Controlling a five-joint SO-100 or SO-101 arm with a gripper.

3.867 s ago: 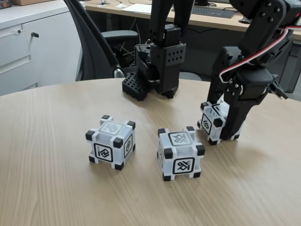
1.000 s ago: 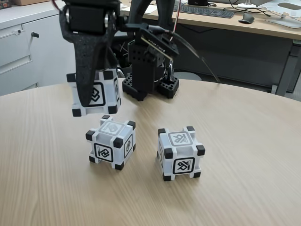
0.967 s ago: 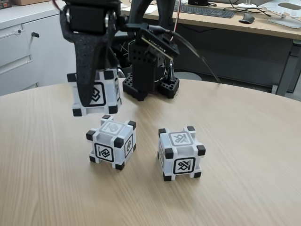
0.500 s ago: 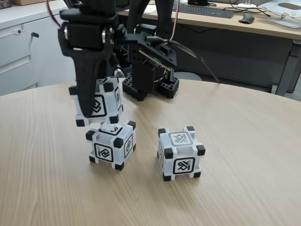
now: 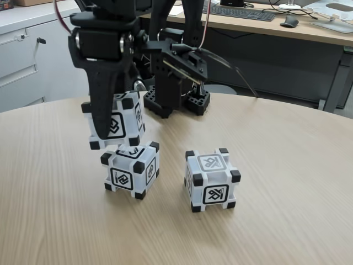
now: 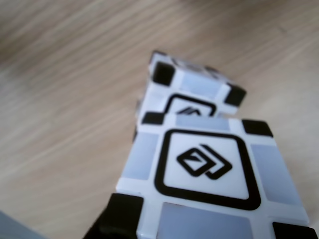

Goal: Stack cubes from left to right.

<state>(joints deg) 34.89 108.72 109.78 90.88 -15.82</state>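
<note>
Fixed view, near to far. The right cube (image 5: pixel 212 180) stands alone on the wooden desk (image 5: pixel 287 182), well apart from the others. To its left, the left cube (image 5: pixel 130 169) sits on the desk, turned slightly so one corner faces the camera. Directly above it hangs the held cube (image 5: pixel 117 120), its lower black corners at or just over the top of the left cube; whether they touch cannot be told. The black hand (image 5: pixel 110 135) pinches the held cube, one finger (image 5: pixel 102 113) running down its front face. Behind stand the arm's black base (image 5: pixel 176 94), a white cabinet (image 5: pixel 33 55) at far left, and a further worktop with a keyboard (image 5: pixel 240 13).

Wrist view. The held cube (image 6: pixel 209 174) lies closest to the lens, a black-framed glyph on its face. Beyond it the left cube (image 6: pixel 192 92) shows partly, offset up and left, on the desk (image 6: pixel 65 99).
</note>
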